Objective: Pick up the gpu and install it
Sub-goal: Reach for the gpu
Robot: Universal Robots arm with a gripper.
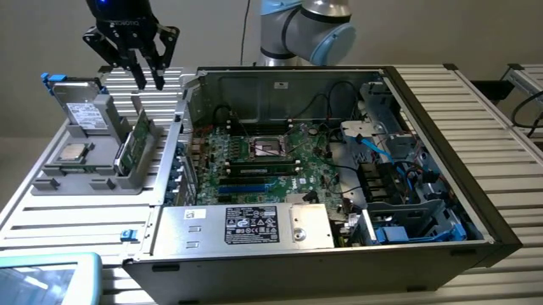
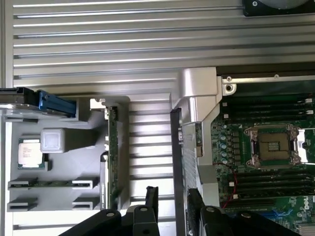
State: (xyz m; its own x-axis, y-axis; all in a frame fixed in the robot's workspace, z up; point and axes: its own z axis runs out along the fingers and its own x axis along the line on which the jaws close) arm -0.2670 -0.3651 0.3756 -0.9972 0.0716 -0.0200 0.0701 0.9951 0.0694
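Note:
The gpu [image 1: 132, 145] stands on edge in a slot of the grey holder [image 1: 63, 184] at the exterior view's left, its green board facing the computer case. In the wrist view the gpu [image 2: 112, 152] shows edge-on as a thin green strip in the holder [image 2: 64, 194]. My gripper [image 1: 149, 81] hangs open well above the gpu, with nothing between its black fingers. In the wrist view my gripper [image 2: 172, 201] sits off to the side of the card, over the ribbed table between holder and case wall.
A silver hard drive with blue tabs [image 1: 81, 111] and a small CPU chip [image 1: 72, 152] share the holder. The open computer case [image 1: 441, 159] lies beside it, showing the motherboard [image 1: 263, 159], blue slots [image 1: 246, 189] and power supply [image 1: 254, 225]. A screen [image 1: 47, 276] sits at the near corner.

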